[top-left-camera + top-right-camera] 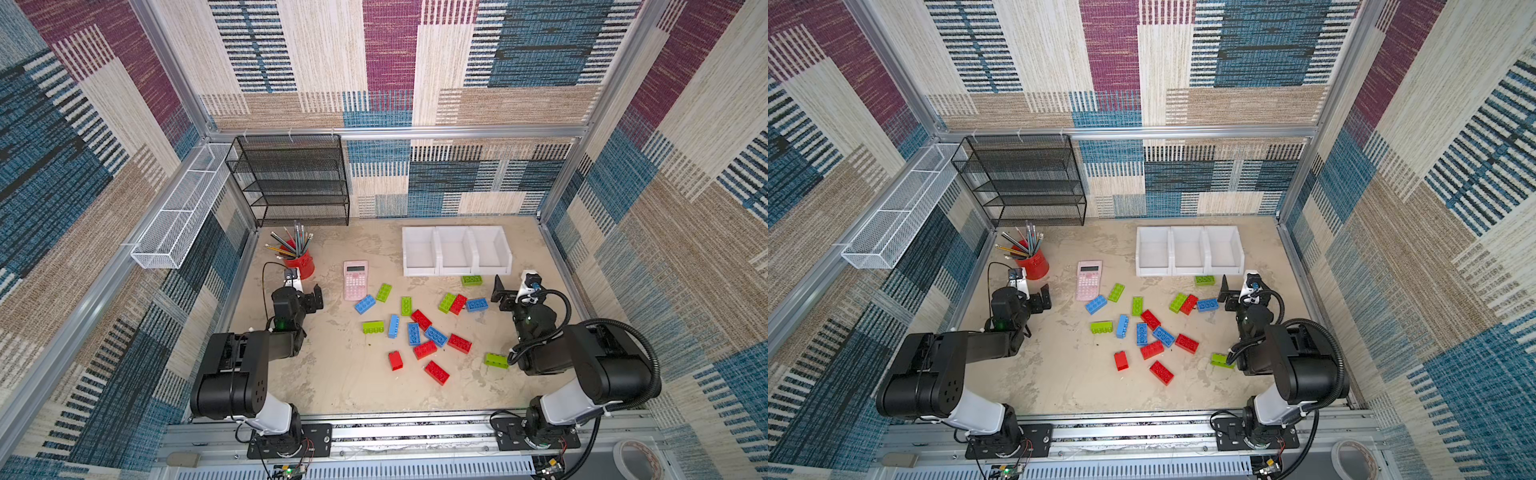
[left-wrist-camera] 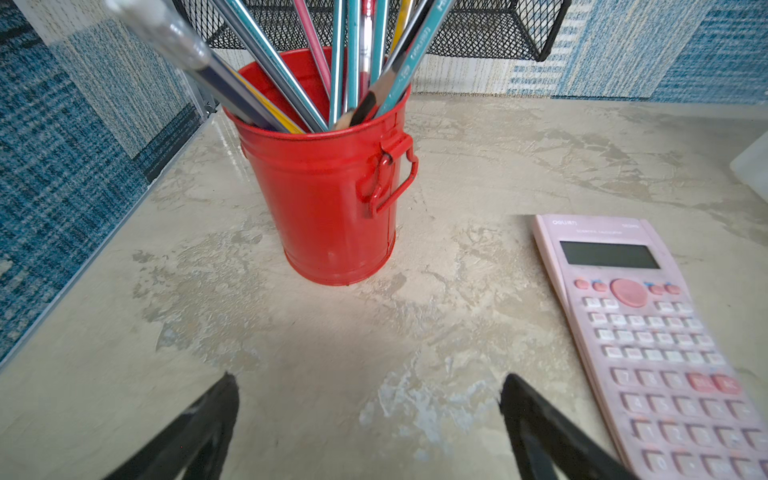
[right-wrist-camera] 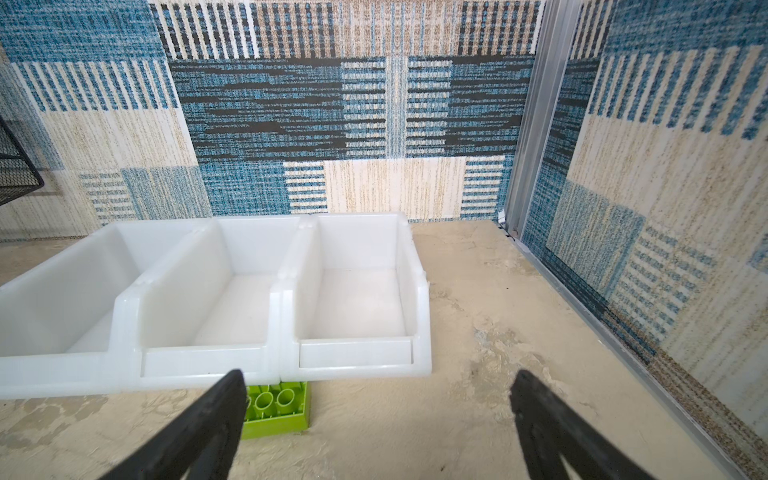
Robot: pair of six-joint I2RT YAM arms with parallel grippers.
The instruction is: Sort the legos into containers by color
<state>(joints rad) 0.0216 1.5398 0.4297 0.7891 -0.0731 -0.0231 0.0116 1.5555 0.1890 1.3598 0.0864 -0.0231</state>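
Sorting is only starting: left hand (image 2: 370, 386) and right hand (image 3: 380, 376) are hanging wide and empty, legos (image 1: 435, 336) are lying scattered mid-frame on the desk (image 1: 332, 374) below the empty bins (image 1: 419, 272), so a first grasp is probably coming next

Bright, even light with soft, faint shadows; both top views bend at the edges. In the left wrist view the near pencils (image 2: 166, 37) and calculator (image 2: 665, 353) blur

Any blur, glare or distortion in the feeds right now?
Left wrist: pencils blur near the lens, and the calculator is soft. Right wrist: bins look washed out, edges soft. Both top views: even light, bricks sharp, no glare.
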